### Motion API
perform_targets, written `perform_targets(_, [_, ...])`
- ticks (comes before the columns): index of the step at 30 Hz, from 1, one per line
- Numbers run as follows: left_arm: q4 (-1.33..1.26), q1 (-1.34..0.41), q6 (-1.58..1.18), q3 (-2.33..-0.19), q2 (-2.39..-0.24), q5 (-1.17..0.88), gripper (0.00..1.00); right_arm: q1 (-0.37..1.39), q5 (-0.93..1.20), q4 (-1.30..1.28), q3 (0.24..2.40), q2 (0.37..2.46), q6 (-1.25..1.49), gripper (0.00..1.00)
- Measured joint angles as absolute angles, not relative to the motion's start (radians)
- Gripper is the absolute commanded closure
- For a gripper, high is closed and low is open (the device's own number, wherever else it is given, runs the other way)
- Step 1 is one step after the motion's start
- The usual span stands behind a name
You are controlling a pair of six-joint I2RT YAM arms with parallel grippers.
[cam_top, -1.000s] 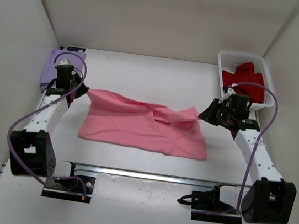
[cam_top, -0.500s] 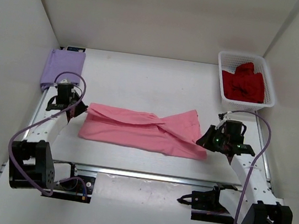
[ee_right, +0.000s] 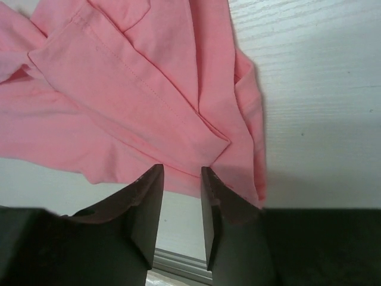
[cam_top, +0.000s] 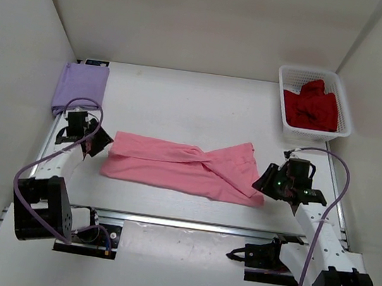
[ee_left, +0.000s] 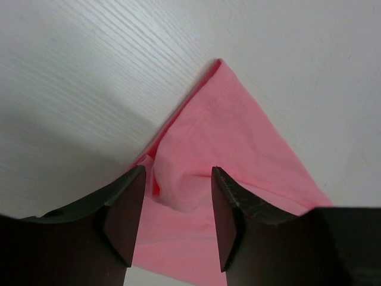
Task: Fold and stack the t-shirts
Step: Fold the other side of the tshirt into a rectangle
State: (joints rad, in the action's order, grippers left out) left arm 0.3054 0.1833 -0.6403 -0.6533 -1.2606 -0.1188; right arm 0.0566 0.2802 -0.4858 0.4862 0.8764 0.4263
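Across the middle of the frame, on the white counter [cam_top: 182,106], the pink short-sleeved fabric t-shirt [cam_top: 180,166] now lies doubled lengthwise into a flat band, the left claw [ee_left: 177,179] and right claw [ee_right: 181,179] having just released its ends.

Left pincer [ee_left: 177,179] at bottom of view, dark fingers [ee_left: 122,220] spread apart, nothing clamped. Pink t-shirt [ee_left: 238,137] lies under and beyond gap, narrowing to pointed corner ahead of pincer. Small fold in cloth just beside left finger. Fabric widens toward right finger and past it. White grained surface [ee_left: 89,71] on both sides; shadow left of pincer.
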Motion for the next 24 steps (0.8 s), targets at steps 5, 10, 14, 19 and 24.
perform_targets(5, [0.292,0.108,-0.655,-0.656,-1.161,-0.03,0.49,0.11,0.268,-0.459,0.547,0.975,0.418,1.0])
perform_targets(10, [0.192,-0.128,-0.675,-0.695,-1.174,0.006,0.54,0.223,0.255,-0.29,0.644,1.187,0.426,0.75])
perform_targets(14, [0.126,-0.172,-0.702,-0.714,-1.302,-0.047,0.56,0.219,0.279,-0.13,0.651,1.314,0.43,0.61])
perform_targets(19, [0.09,-0.075,-0.735,-0.642,-1.377,-0.128,0.57,0.18,0.337,-0.003,0.672,1.448,0.435,0.55])
perform_targets(24, [0.085,-0.012,-0.754,-0.546,-1.337,-0.15,0.55,0.191,0.403,0.077,0.696,1.51,0.442,0.55])
